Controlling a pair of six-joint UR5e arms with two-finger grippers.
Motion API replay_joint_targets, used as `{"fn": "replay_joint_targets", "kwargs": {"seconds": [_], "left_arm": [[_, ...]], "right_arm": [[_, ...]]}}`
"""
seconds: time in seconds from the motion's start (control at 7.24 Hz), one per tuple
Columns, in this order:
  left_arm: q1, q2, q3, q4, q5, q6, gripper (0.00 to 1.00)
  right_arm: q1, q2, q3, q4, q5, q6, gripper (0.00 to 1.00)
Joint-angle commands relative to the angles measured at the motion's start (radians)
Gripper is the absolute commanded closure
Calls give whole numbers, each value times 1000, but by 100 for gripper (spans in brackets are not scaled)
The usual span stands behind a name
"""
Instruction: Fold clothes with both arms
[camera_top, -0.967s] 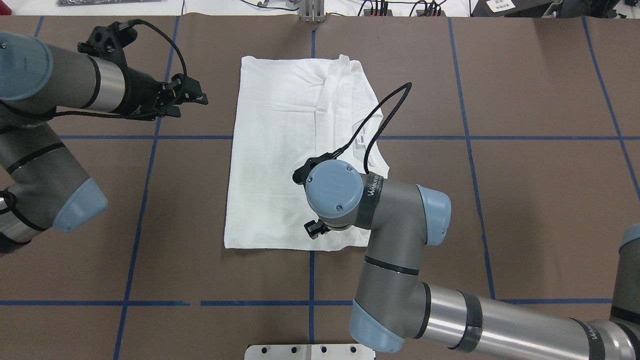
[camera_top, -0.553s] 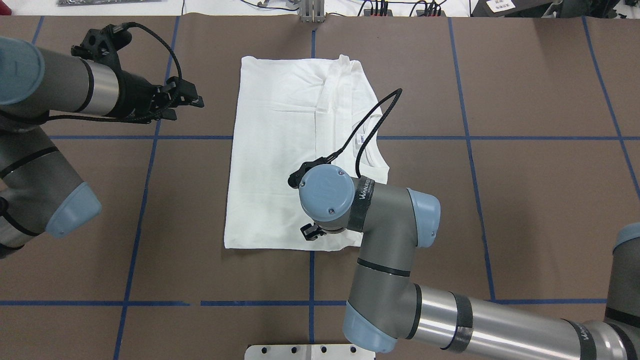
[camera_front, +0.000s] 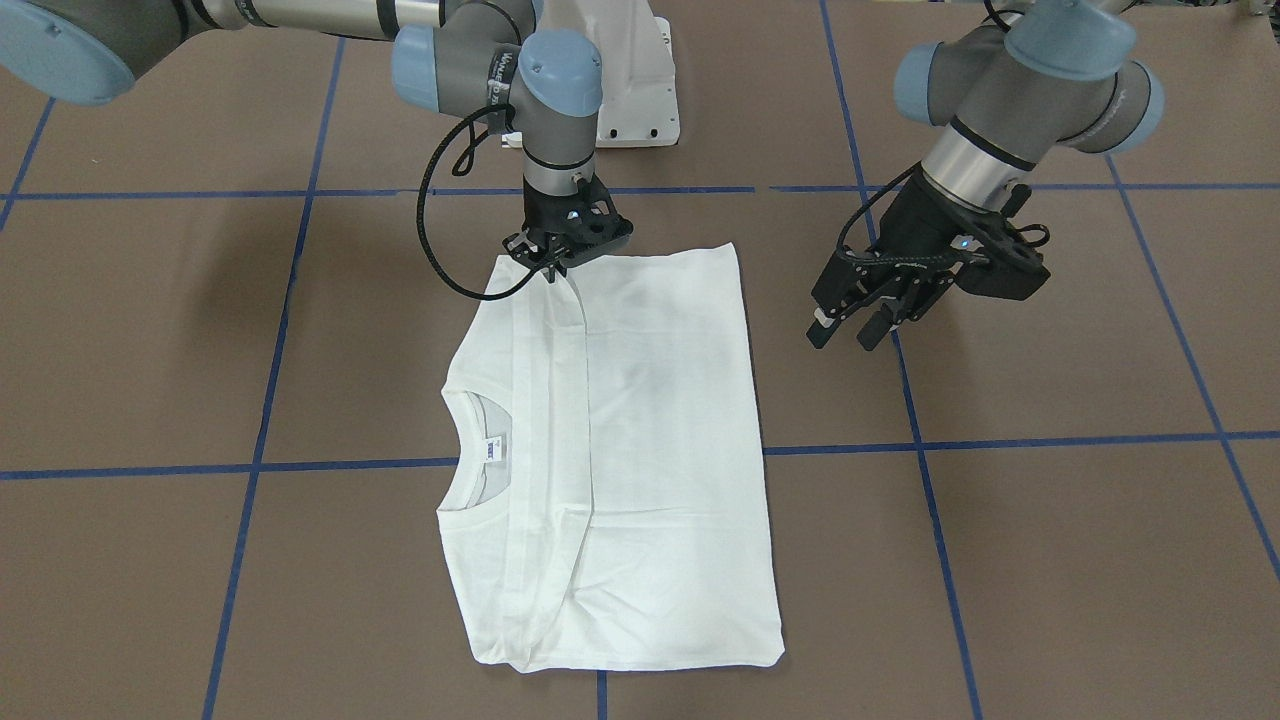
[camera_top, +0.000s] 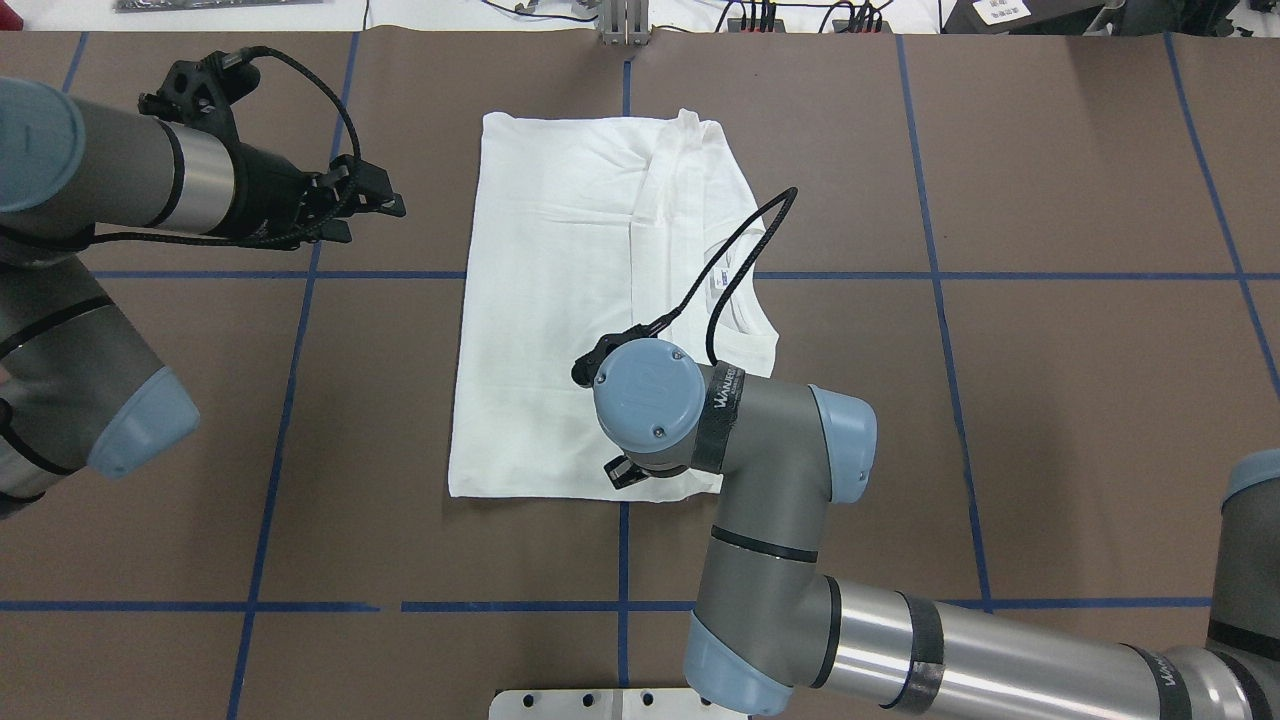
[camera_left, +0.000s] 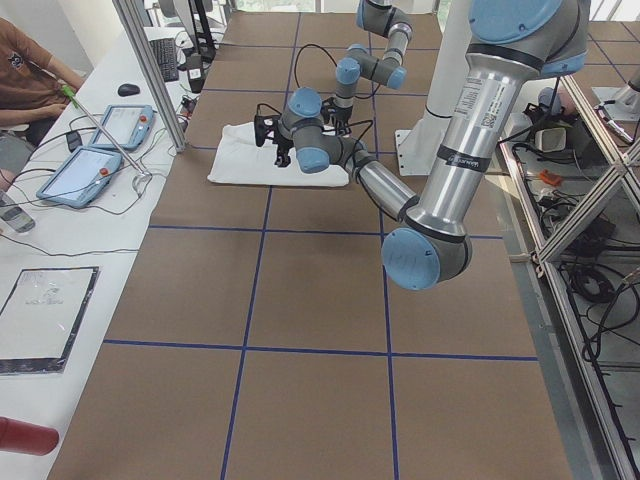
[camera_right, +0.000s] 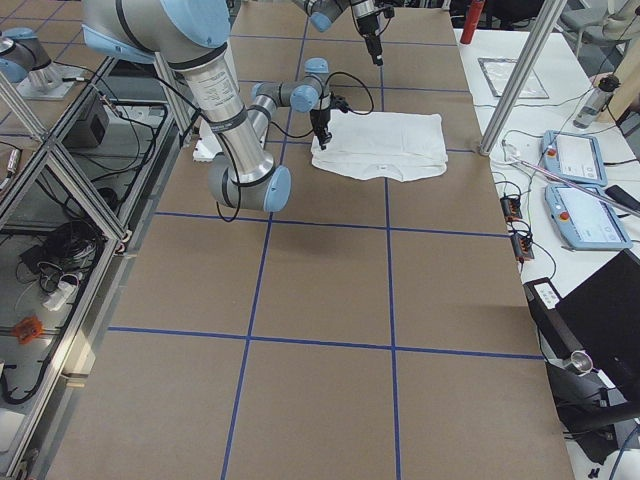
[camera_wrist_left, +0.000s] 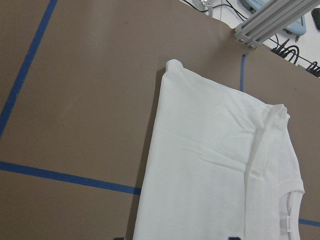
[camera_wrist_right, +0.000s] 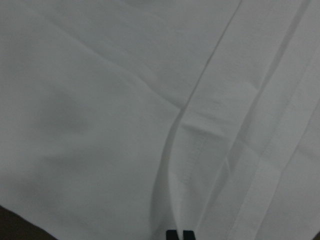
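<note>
One move is unfolding: right gripper (camera_front: 555, 262), jaws near-closed, hold unclear, is edging onto T-shirt (camera_front: 660, 420) hem for the next fold; left gripper (camera_front: 843, 335), parted, empty, is still

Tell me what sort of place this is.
Probably a robotics lab: a left arm and a right arm at a tape-gridded table holding a shirt, with control tablets on a side bench.

Grey-and-silver tubular arms (camera_top: 770, 450), light-blue joint caps (camera_top: 645, 388), black braided cables (camera_top: 795, 192)
</note>
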Motion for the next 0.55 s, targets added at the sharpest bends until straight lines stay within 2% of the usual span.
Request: {"fn": "replay_joint_targets", "kwargs": {"seconds": [0.0, 0.28, 0.41], "left_arm": [[2, 0, -2, -2, 2, -33, 25], [5, -1, -2, -2, 5, -50, 25], [6, -3, -4, -2, 6, -56, 25]], "right_arm": [[4, -9, 21, -8, 3, 0, 100], [5, -142, 163, -8, 3, 0, 100], [-2, -156, 172, -8, -5, 15, 100]]}}
